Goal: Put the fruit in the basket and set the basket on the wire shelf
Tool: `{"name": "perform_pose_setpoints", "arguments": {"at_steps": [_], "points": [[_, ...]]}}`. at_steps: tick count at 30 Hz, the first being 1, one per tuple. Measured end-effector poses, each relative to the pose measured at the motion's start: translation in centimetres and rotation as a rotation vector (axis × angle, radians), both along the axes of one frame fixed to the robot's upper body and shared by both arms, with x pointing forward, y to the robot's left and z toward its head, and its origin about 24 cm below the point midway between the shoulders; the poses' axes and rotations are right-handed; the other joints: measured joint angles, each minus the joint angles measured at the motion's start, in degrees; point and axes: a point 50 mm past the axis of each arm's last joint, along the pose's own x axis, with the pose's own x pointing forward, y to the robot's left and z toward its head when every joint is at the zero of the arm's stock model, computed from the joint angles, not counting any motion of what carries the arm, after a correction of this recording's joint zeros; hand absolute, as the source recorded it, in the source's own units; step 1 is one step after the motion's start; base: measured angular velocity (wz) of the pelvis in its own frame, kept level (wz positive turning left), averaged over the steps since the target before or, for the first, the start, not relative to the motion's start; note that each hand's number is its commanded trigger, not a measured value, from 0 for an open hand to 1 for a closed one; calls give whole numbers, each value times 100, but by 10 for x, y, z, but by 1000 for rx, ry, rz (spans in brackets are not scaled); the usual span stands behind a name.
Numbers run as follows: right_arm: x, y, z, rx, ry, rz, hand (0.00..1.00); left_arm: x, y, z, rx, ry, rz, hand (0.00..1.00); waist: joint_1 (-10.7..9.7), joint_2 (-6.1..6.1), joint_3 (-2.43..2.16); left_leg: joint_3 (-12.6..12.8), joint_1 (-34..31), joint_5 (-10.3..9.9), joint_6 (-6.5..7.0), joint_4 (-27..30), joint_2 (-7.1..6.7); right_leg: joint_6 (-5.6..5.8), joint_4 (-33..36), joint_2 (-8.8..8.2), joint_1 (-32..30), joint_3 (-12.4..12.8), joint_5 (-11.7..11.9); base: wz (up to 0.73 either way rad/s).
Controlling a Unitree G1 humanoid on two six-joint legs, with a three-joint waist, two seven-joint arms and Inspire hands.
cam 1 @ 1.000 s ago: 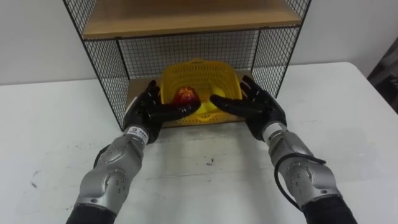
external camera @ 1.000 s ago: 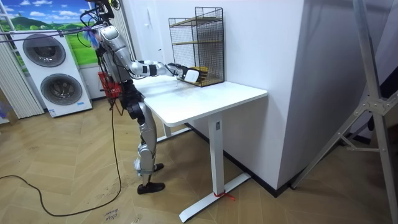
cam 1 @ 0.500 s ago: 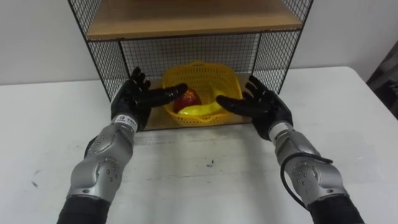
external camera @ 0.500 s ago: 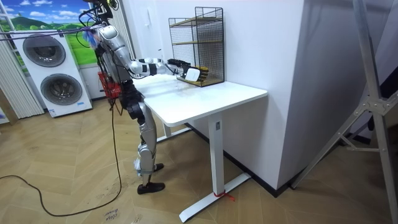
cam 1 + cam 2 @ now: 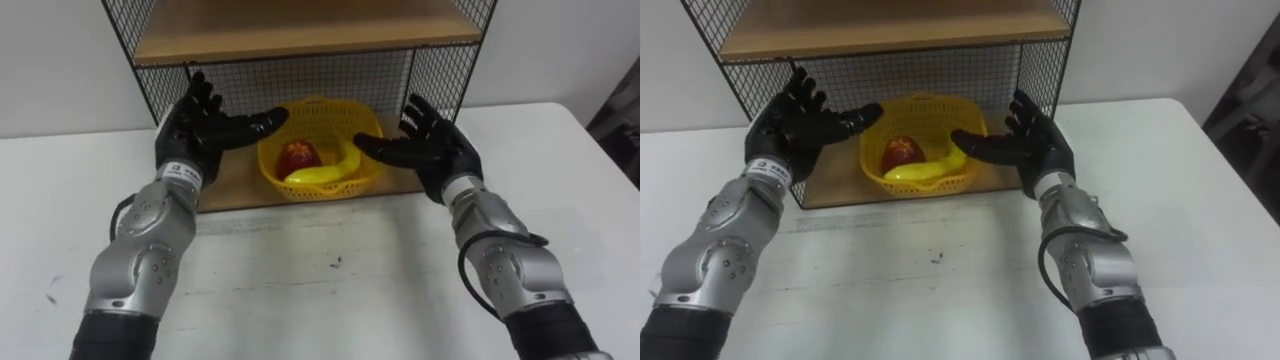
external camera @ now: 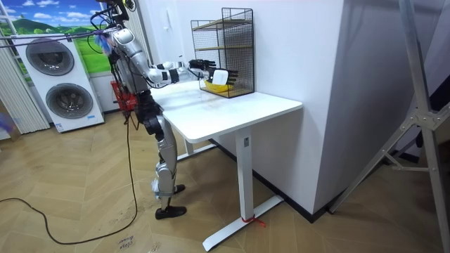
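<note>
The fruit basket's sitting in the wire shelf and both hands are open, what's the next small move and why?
Probably draw both hands straight back, clear of the black wire shelf. The yellow plastic basket rests on its lower wooden board with the red apple and yellow banana inside, and the left hand and right hand are open, gripping nothing.

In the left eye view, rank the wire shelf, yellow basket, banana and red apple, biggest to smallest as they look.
1. wire shelf, largest by far.
2. yellow basket.
3. banana and red apple look close: the banana is longer, the apple rounder, so no ranking between them.
</note>
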Motion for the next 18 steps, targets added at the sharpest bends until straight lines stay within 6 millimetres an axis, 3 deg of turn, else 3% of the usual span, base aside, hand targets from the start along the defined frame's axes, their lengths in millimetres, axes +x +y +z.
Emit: {"name": "perform_pose_setpoints", "arguments": {"at_steps": [12,18], "points": [[-10,-3,8,-87,-73,13,0,-7,2,-4,13,-12,-37,0,-3,18,-27,20,191,123,-29,-198,-7,-1,-18,-13,93,45,21,0],[-25,-8,6,-74,-101,44,0,-32,8,-10,9,-63,-24,0,-21,-41,-53,125,251,129,-30,-280,2,-11,-92,-5,107,122,25,-8]]}}
